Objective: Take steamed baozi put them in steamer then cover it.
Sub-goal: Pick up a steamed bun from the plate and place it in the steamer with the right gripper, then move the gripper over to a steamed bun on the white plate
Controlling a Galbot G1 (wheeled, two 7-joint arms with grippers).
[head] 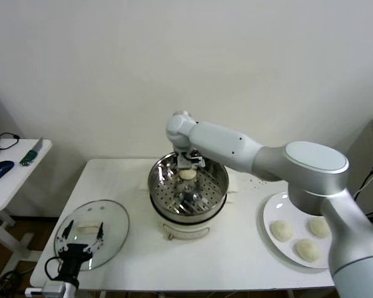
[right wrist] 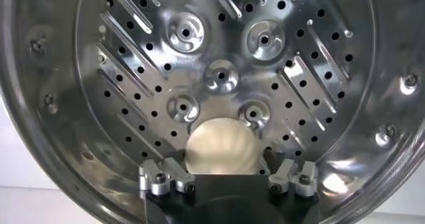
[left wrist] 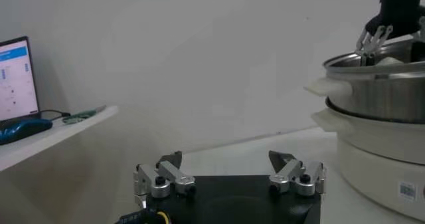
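Clutter sits on the small side table point(head: 12, 177) at your far left: a dark blue mouse point(head: 0, 169) and a green-handled tool point(head: 30, 156). On the main white table point(head: 236, 261), near its left front corner, the cover point(head: 93, 231) lies flat with its pale handle up, and your left pincer point(head: 79, 241) hovers over its near edge with the fingers spread wide and nothing between them. In the middle of the table stands the steamer point(head: 188, 186), the shiny perforated basket seated on its white pot base. Your right arm reaches in from the right, and the right pincer point(right wrist: 226, 179) is down inside the basket at its far side. One baozi point(right wrist: 221, 147) rests on the perforated floor there, between the fingertips; the fingers look parted, standing just beside the bun on either side, and you cannot tell from the wrist view whether they touch it. To the right, near the table's right edge, the white plate point(head: 272, 214) carries the other three baozi point(head: 281, 231).
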